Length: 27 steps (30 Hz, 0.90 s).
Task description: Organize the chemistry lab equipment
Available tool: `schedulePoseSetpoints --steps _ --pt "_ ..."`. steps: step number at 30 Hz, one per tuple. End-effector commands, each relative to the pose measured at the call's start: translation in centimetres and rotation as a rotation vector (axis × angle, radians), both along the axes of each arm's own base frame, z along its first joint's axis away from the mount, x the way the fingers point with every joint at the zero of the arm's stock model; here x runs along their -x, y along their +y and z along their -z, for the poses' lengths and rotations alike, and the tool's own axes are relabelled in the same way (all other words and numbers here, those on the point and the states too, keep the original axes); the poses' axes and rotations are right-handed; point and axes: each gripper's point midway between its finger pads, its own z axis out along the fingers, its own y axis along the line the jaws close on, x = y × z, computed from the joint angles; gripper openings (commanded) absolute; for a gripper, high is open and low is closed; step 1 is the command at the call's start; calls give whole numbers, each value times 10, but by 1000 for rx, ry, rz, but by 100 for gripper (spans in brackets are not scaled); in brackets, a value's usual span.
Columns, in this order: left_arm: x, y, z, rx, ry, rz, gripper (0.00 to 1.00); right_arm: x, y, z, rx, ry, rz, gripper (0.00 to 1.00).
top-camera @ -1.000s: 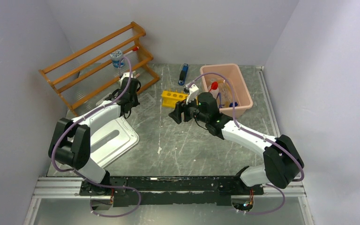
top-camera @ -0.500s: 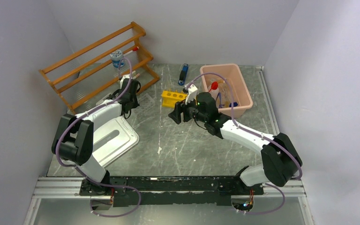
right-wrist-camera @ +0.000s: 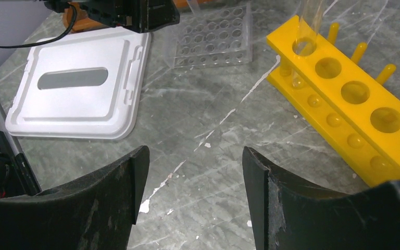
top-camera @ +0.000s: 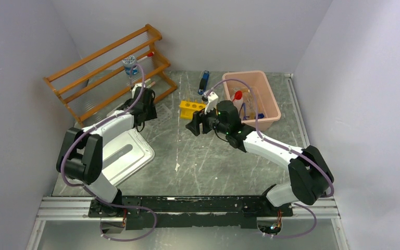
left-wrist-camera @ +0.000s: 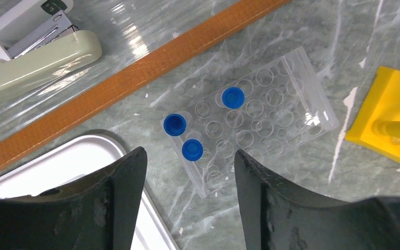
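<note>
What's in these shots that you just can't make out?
Pink bin contents, top view: partly behind the right arm and too small.
Clear tube top, right wrist view: cut off by the upper edge.
Beige tool, left wrist view: cut off at the left edge.
Blue object at the back, top view: too small to identify.

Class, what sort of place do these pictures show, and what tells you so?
Probably a chemistry lab bench: a yellow test-tube rack, blue-capped tubes in a clear rack, and a red-capped squeeze bottle in a pink bin.
</note>
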Motion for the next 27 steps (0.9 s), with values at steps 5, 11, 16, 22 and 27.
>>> schedulePoseSetpoints --steps 5,11,16,22,27 --pt "0 -3 -95 78 -161 31 73 -9 4 -13 -14 -4 25 67" --pt "33 1 -145 118 -248 80 72 7 31 5 25 93 37 60" --pt "64 10 -179 150 -313 78 69 34 76 32 127 149 75 60" --pt "103 22 -210 170 -350 80 69 45 115 62 242 203 176 61" --pt "131 30 -216 165 -335 95 70 45 141 90 281 218 176 62"
